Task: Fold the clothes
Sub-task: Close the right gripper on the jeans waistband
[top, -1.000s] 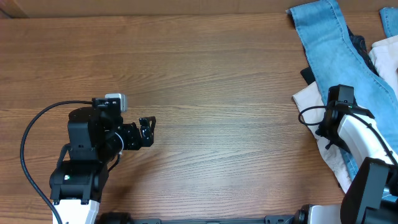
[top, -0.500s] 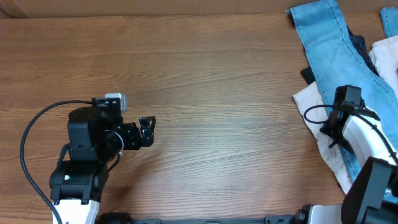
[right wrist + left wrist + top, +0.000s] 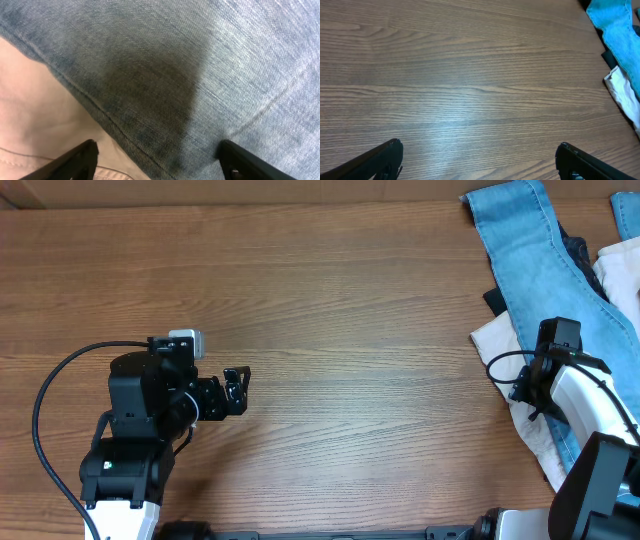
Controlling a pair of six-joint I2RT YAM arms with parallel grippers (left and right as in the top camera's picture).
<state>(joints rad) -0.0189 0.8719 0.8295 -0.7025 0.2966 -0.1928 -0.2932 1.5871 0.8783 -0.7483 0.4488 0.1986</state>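
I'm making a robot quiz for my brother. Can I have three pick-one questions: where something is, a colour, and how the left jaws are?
1. Where do the jeans lie on the table?
A. In the middle
B. On the left side
C. At the far right side

2. What colour are the jeans?
A. Red
B. Light blue
C. Green

3. How do the left jaws stand?
A. Open over bare wood
B. Shut on the jeans
C. Shut on a cream cloth

Answers:
1 C: the overhead view shows them at the right edge.
2 B: the denim is faded light blue.
3 A: the left wrist view shows the fingers far apart over wood.
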